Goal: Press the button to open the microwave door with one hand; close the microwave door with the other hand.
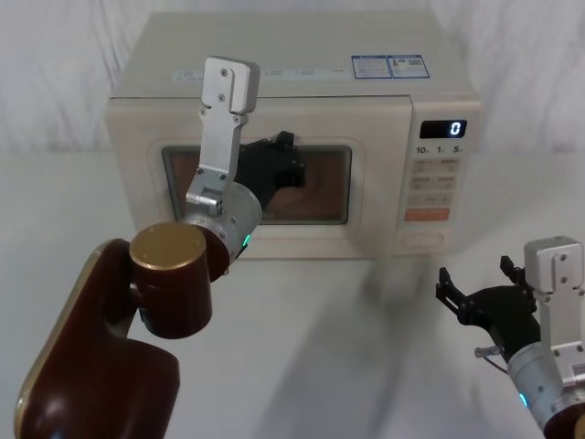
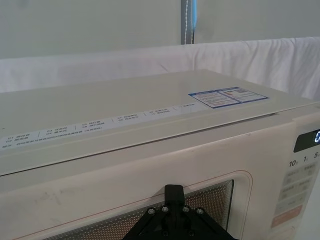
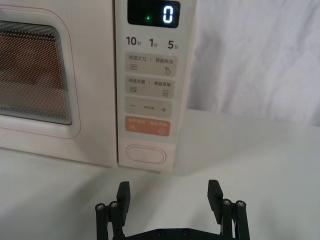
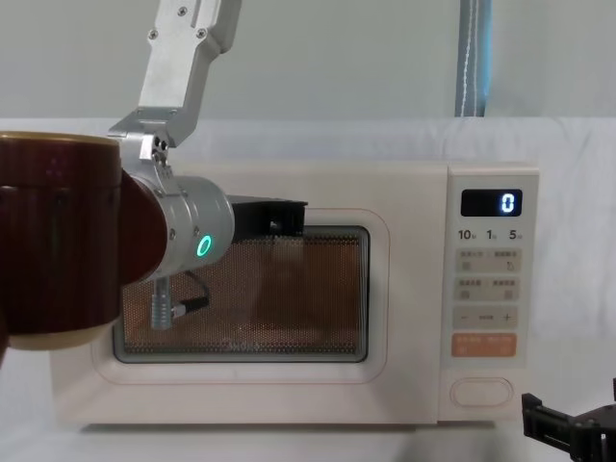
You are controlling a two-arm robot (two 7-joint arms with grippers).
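The cream microwave door (image 1: 370, 123) with its lit brown window is not quite shut yet. My left gripper (image 1: 291, 146) is at the upper part of the window, fingers together and holding nothing; the left wrist view shows its tip (image 2: 174, 191) against the door (image 2: 100, 175). The wide cream button (image 1: 422, 240) sits at the bottom of the control panel, under the orange keys. My right gripper (image 1: 475, 274) hovers low over the table in front of the panel, open and empty. In the right wrist view its fingertips (image 3: 123, 192) stand short of the button (image 3: 145, 154).
The microwave's display (image 1: 443, 129) reads 0. A white cloth covers the table (image 1: 347, 347), with free room in front of the oven. A white drape hangs behind. My left arm's brown elbow (image 1: 169, 279) stands in front of the door's left half.
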